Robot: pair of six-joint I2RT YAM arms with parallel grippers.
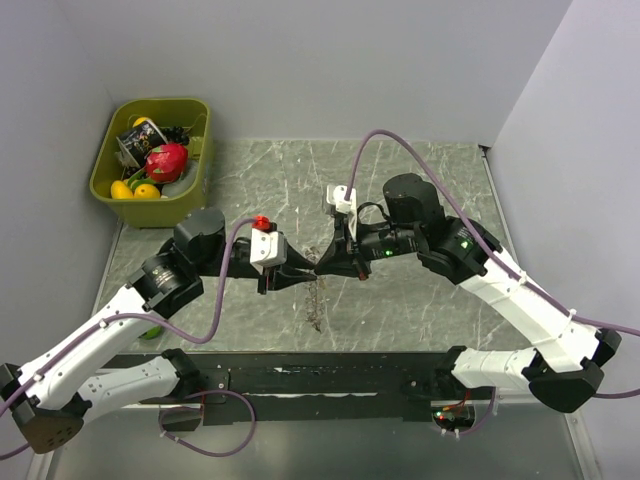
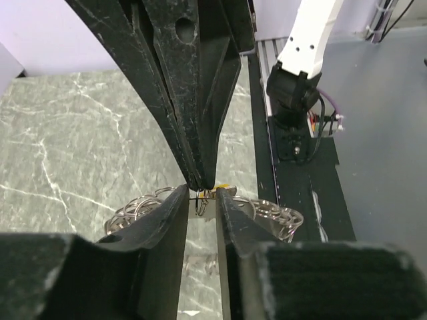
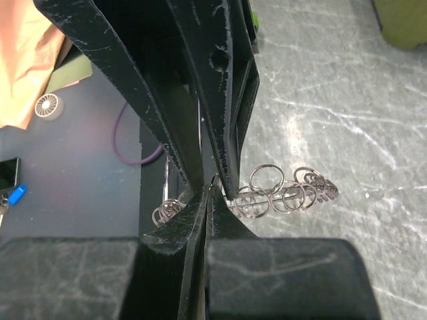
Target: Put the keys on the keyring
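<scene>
We judge threading is under way: our right tool [image 3: 207,193] pinches the keyring [image 3: 287,199], our left tool [image 2: 203,198] stands slightly spread, and next calls for closing the left on the ring.

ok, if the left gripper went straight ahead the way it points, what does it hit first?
The right gripper: its shut tips face the left gripper almost nose to nose, with only a thin wire of the keyring between them. The gap is hard to judge.

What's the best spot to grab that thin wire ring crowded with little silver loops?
Likely the bare stretch of the thin wire ring between its two bunches of silver loops, approaching level from outside: elsewhere a pincer would pinch loose loops.
</scene>
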